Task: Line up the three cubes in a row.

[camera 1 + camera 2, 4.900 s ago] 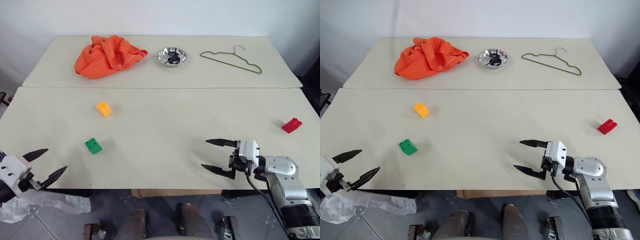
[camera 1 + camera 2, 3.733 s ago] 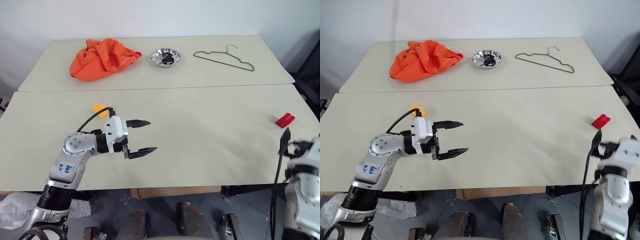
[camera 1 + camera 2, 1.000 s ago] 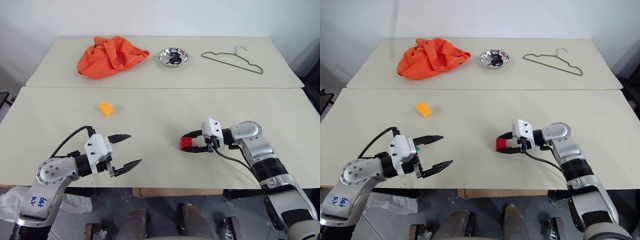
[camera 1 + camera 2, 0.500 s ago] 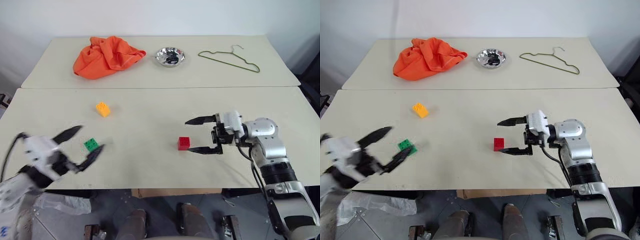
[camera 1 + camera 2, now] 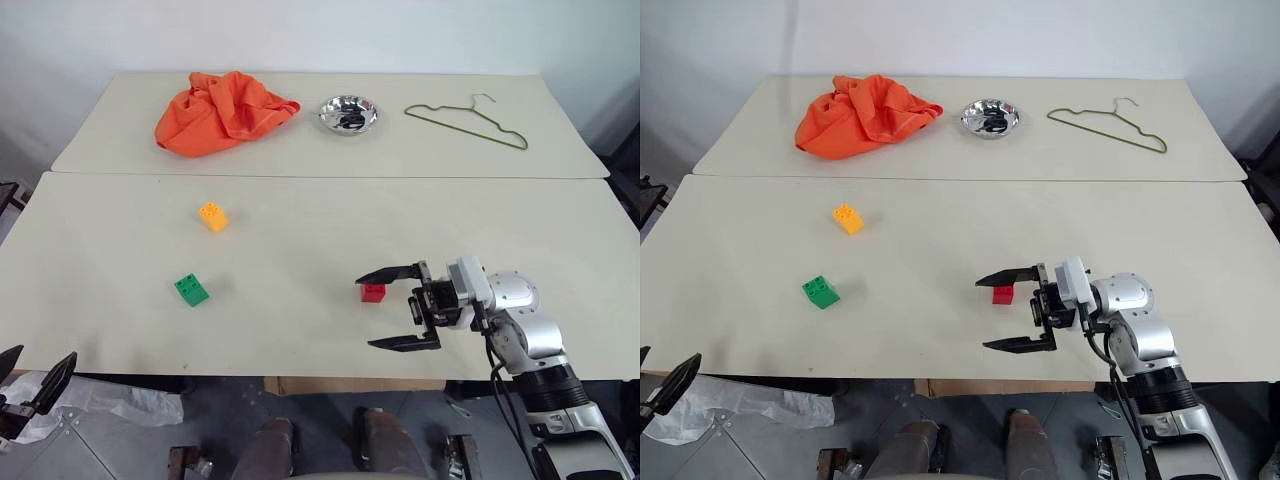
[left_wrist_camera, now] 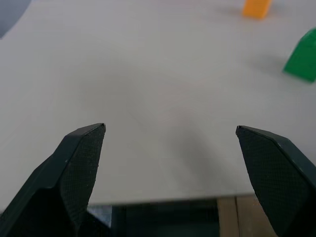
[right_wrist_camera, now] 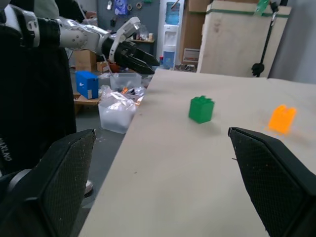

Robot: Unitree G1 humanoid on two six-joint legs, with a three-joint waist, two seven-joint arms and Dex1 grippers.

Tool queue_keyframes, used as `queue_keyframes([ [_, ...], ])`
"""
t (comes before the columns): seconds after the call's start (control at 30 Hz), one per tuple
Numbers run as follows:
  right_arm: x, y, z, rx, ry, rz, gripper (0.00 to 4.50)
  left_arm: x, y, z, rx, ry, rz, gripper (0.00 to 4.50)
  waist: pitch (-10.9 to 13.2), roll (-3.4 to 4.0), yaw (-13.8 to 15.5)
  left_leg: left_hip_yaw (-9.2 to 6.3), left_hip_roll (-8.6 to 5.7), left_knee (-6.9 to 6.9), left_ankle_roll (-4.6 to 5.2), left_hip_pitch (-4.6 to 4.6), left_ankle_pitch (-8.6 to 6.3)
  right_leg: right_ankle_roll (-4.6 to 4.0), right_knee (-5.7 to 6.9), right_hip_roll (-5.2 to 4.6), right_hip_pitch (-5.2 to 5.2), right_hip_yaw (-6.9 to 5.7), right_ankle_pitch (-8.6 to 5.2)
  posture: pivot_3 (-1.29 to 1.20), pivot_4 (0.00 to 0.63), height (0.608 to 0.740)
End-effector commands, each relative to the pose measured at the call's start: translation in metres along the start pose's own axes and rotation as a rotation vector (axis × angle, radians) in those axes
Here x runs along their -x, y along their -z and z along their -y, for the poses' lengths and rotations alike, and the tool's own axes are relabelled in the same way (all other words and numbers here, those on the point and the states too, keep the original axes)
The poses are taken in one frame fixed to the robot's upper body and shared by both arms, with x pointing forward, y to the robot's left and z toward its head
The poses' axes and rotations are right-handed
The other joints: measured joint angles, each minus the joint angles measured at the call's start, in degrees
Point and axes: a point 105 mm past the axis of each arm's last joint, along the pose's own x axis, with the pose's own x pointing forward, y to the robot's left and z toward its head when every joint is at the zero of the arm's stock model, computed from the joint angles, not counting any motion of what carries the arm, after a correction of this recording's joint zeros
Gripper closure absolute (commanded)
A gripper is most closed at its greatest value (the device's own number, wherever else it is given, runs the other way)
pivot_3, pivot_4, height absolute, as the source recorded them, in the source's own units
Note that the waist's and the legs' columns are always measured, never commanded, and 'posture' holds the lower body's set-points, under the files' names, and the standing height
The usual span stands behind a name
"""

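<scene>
The tabletop (image 5: 300,330) carries everything. The right claw (image 5: 397,309) hangs spread beside the red cube (image 5: 373,292), evidently released there. The left claw (image 5: 662,388), spread, sits off the near edge. Green cube (image 5: 190,290) and yellow-orange cube (image 5: 212,216) lie well left, unaligned.

Even, bright light falls from above. The counter (image 5: 300,250) shows only faint shadows. Bricks beyond the left end effector (image 6: 170,163) look blurred.

Green cube (image 7: 201,109) near orange cube (image 7: 281,119)
</scene>
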Motion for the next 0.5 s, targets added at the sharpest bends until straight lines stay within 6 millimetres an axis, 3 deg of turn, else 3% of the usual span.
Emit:
queue_keyframes([
  [0.03, 0.004, -0.012, -0.002, 0.103, -0.020, 0.001, 0.02, -0.025, -0.023, 0.018, -0.091, 0.156, 0.048, 0.00, 0.0, -0.05, 0.1, -0.06, 0.00, 0.01, -0.02, 0.00, 0.00, 0.00, 0.00, -0.01, 0.04, 0.00, 0.00, 0.00, 0.150, 0.740],
  [0.27, 0.036, -0.009, 0.009, 0.122, 0.083, -0.103, 0.02, -0.062, -0.042, 0.053, -0.144, 0.405, 0.073, 0.00, 0.0, -0.10, -0.5, -0.26, -0.02, -0.01, -0.07, 0.10, -0.04, -0.03, -0.04, -0.01, 0.21, -0.03, -0.01, 0.00, 0.150, 0.740],
  [0.5, 0.031, -0.007, 0.005, 0.124, 0.111, -0.099, 0.02, -0.083, -0.026, 0.082, -0.172, 0.621, -0.020, 0.00, 0.0, -0.08, -0.5, -0.25, 0.05, -0.04, -0.12, 0.10, -0.05, -0.09, -0.02, 0.05, 0.16, -0.16, -0.05, 0.00, 0.150, 0.740],
])
